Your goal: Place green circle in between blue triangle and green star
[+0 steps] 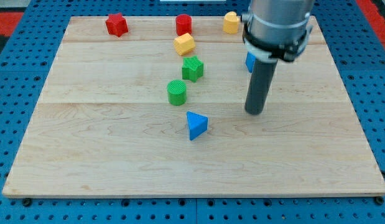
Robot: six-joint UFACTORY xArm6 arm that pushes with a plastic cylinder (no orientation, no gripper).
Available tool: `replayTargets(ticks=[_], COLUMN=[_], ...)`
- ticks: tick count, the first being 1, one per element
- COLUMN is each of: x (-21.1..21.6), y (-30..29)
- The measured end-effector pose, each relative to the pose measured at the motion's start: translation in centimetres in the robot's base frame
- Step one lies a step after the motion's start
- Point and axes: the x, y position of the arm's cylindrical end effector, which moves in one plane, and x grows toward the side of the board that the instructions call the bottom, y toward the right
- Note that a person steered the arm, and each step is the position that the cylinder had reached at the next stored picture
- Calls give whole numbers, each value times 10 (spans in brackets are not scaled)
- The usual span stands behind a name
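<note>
The green circle point(176, 92) stands near the board's middle. The green star point(192, 68) is just above it and a little to the right. The blue triangle point(196, 125) lies below the circle, slightly to the right. My tip point(255, 112) rests on the board to the right of the blue triangle and the green circle, well apart from both.
A red star point(117, 25), a red cylinder point(183, 25) and a yellow block point(231, 22) sit along the view's top edge. A yellow hexagon point(185, 44) lies above the green star. A blue block point(249, 61) is mostly hidden behind the rod. The wooden board point(86, 149) lies on a blue pegboard.
</note>
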Motion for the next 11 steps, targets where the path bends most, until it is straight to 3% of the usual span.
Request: replayTargets(ticks=[1,2,3,4,6,8,11], x=[73,109,91,40,-46,-62,-62], y=[-37,-119,-203,-231,-191,-199,-143])
